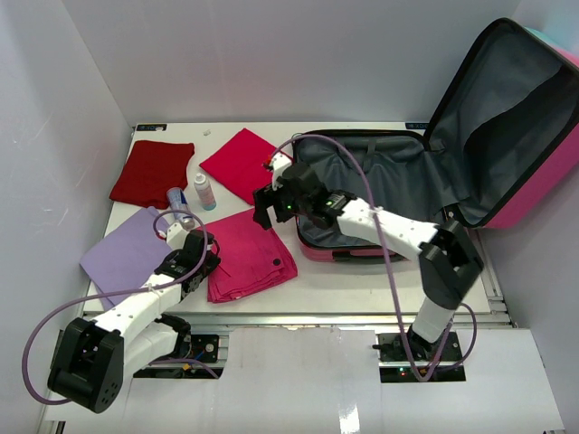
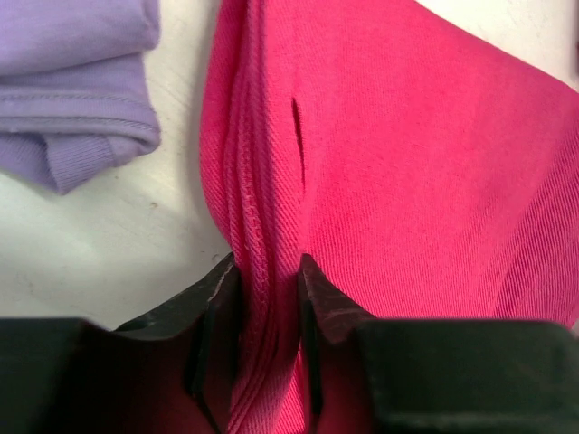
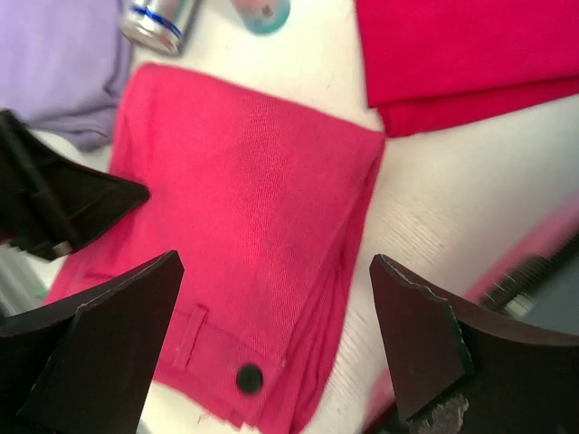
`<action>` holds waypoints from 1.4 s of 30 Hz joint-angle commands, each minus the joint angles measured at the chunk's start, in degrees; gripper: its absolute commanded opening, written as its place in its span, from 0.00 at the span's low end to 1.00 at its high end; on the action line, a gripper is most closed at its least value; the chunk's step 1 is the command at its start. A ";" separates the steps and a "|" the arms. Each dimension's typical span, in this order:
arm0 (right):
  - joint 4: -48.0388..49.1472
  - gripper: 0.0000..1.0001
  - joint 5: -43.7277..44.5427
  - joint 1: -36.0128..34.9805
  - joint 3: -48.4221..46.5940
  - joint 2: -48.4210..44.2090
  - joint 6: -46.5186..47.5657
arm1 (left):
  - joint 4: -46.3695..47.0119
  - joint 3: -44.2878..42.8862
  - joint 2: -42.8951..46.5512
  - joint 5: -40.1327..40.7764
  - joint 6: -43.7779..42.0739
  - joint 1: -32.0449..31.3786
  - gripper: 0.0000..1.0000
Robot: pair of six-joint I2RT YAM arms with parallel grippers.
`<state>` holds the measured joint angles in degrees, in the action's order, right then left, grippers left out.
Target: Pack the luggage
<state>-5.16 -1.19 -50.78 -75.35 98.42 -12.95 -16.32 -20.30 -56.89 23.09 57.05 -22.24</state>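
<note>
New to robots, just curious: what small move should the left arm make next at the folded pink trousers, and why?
Probably finish squeezing: the left end effector straddles a raised fold of the folded bright pink twill trousers, yet a firm pinch isn't evident. The right end effector hangs open above them, so lifting seems premature.

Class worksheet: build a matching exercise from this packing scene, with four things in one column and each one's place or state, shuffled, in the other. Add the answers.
Column one
1. luggage
2. purple cloth
3. dark red cloth
4. pink trousers

Column two
A. edge between the left gripper's fingers
B. far left corner
C. lid open, on the right
D. near left, beside the pink trousers

Pairs: 1-C, 2-D, 3-B, 4-A
</note>
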 commanded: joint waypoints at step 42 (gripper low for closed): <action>-4.35 0.38 -0.60 -5.09 -1.28 21.47 -5.16 | 2.69 2.24 -1.95 -3.56 1.07 0.53 0.00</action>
<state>-6.63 -1.01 -53.88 -79.68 118.02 -17.94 -13.87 -19.33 -57.20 22.06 58.75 -21.85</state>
